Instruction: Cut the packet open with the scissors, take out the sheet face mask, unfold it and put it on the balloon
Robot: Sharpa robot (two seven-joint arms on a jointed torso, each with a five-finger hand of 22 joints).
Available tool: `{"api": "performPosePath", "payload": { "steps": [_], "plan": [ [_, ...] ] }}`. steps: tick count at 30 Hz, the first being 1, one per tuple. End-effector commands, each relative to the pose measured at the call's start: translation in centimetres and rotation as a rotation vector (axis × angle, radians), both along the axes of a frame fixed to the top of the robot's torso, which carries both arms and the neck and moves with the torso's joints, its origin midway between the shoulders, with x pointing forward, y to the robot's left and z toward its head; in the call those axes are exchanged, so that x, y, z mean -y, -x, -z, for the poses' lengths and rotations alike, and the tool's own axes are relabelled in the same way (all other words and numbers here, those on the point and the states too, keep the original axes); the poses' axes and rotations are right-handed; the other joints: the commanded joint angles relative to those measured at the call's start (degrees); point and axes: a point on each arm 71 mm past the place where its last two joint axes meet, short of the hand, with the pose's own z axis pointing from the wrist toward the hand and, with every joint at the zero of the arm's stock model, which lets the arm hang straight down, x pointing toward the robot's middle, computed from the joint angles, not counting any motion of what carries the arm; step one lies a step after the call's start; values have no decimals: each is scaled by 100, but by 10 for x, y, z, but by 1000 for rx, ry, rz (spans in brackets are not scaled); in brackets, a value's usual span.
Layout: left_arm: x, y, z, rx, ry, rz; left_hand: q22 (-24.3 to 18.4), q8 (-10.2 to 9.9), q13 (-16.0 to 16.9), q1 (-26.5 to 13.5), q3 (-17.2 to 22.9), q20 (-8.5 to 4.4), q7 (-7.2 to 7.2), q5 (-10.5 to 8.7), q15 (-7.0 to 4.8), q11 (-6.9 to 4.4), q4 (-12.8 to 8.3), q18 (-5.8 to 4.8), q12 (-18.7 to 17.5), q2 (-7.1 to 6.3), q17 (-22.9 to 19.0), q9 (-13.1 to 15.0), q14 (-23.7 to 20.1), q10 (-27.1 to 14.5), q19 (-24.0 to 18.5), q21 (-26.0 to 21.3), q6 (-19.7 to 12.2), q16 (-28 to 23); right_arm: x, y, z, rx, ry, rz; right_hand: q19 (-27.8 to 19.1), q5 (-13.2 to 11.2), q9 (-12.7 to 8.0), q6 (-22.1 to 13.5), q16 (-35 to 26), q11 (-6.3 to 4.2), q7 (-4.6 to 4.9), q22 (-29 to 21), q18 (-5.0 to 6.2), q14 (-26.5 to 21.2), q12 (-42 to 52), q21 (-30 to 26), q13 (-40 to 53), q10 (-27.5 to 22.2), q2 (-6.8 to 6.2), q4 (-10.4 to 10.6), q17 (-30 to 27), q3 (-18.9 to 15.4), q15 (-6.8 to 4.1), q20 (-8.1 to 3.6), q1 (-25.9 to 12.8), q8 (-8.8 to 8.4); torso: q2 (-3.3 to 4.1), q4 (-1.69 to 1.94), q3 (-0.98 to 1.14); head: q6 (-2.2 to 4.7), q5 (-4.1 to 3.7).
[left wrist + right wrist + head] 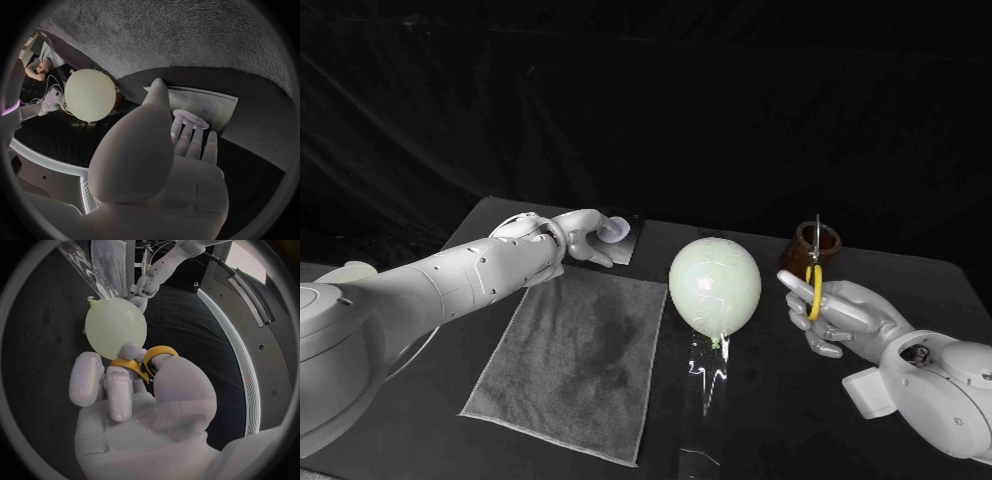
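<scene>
The packet is lying on the surface at the far end of the grey towel. The left hand is resting on it, fingers spread, holding nothing. The right hand is gripping the scissors upright beside the balloon.

The balloon stands mid-table on a see-through stand, an upright obstacle between the two hands. To its left the towel lies flat, so there is passage low over it. The left hand reaches over the packet at the towel's far end, barring it from above. Bare table lies between the stand and the right arm. The right hand holds the scissors blades-up, near the balloon but apart, with a brown pot just behind.
</scene>
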Motion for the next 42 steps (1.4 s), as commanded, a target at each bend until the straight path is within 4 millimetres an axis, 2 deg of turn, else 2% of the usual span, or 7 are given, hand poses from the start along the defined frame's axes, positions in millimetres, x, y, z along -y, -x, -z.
{"api": "performPosePath", "payload": {
  "steps": [1, 9, 13, 16, 23, 26, 42],
  "plan": [
    [1, 0, 4, -28, -32, -10, 8, 37, 5, 41, 54, 11, 166, 19, 8, 16, 1, 108, 21, 90, 16, 14, 67, 59, 64, 29, 58, 39, -4, 1, -1, 6, -4, -34, 6, 10, 1107, 2278, 16, -857, -815, 504, 69, 572, 5056, 22, 2196, 1611, 465, 7, 1445, 29, -71, 4, -268, 2512, -5, 6, 2, -3, -7],
    [-1, 0, 6, -46, -45, -28, 37, 158, 30, 128, 242, 45, 209, 18, 53, 71, -55, 105, 57, 235, 124, 111, 476, 469, 232, 104, 376, 142, -4, 1, -1, 5, -3, -39, 6, 10, 1107, 2278, 16, -857, -815, 504, 69, 572, 5056, 22, 2196, 1611, 465, 7, 1445, 29, -71, 4, -268, 2512, -4, 10, 1, -36, -19],
    [-1, 0, 6, -51, -47, -31, 74, 271, 60, 207, 345, 43, 215, 18, 60, 82, -140, 104, 111, 288, 280, 199, 1080, 970, 455, 201, 675, 312, -5, 1, -1, 5, -3, -42, 6, 10, 1107, 2278, 16, -857, -815, 504, 69, 572, 5056, 22, 2196, 1611, 465, 7, 1445, 29, -71, 4, -268, 2512, -4, 5, 1, -42, -12],
    [-2, 0, 7, -54, -48, -32, 87, 303, 62, 211, 370, 38, 208, 17, 57, 76, -167, 105, 113, 300, 312, 222, 1233, 1112, 543, 237, 761, 348, -6, 1, -1, 5, -4, -44, 6, 10, 1107, 2278, 16, -857, -815, 504, 69, 572, 5056, 22, 2196, 1611, 465, 7, 1445, 29, -71, 4, -268, 2512, -6, 5, 2, -48, -9],
    [-3, 0, 7, -61, -52, -40, 180, 396, 96, 249, 482, 25, 193, 18, 46, 86, -276, 109, 184, 364, 519, 251, 2152, 1861, 1141, 470, 957, 600, -7, 1, -1, 5, -4, -47, 9, 10, 1111, 2287, 19, -857, -815, 508, 68, 574, 5056, 26, 2196, 1611, 470, 10, 1451, 29, -71, 4, -260, 2521, -10, 3, 5, -54, -2],
    [-3, 0, 8, -63, -59, -41, 215, 404, 91, 246, 525, 17, 186, 18, 36, 81, -319, 109, 173, 365, 517, 247, 2271, 1976, 1404, 570, 988, 622, -7, 1, -1, 6, -3, -49, 9, 10, 1111, 2287, 19, -857, -815, 508, 68, 574, 5056, 26, 2196, 1611, 470, 10, 1451, 29, -71, 4, -260, 2521, -12, 0, 7, -51, -4],
    [-4, 8, 9, -83, -68, -16, 214, 443, 90, 208, 592, 15, 156, 19, 42, 81, -348, 100, 157, 392, 502, 249, 2390, 2138, 1527, 611, 1091, 626, -8, 2, -1, 13, 2, -56, 9, 10, 1111, 2287, 19, -857, -815, 508, 68, 574, 5056, 26, 2196, 1611, 470, 10, 1451, 29, -71, 4, -260, 2521, -6, 18, -2, -80, -23]
  ]
}}
